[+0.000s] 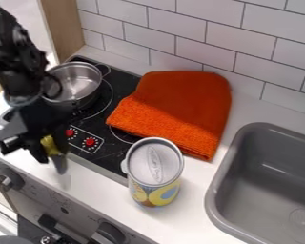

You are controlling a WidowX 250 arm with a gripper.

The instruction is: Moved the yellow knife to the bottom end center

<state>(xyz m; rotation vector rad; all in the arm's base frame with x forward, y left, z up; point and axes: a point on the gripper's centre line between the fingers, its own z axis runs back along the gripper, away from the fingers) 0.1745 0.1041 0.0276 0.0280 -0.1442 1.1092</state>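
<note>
1. At eight o'clock, my gripper [45, 148] grips the yellow knife [50, 144], blade down, by the near edge of the stove [90, 125]: pickup complete.
2. Still ahead, I judge: the knife's trip to bottom center, toward six o'clock, then lowering and letting go.
3. At six o'clock, the can [156, 171] stands upright on the counter [107, 193], perhaps crowding that spot.

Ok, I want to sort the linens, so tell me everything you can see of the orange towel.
The towel is deep orange, darker toward the wall and brighter along its near part, where the surface looks nubby, like terry cloth. It is folded into a thick pad, with layered edges at its near right corner. It lies flat, partly on the black stovetop and partly on the white counter. The can hides some of its near edge; whether they touch is unclear.
</note>
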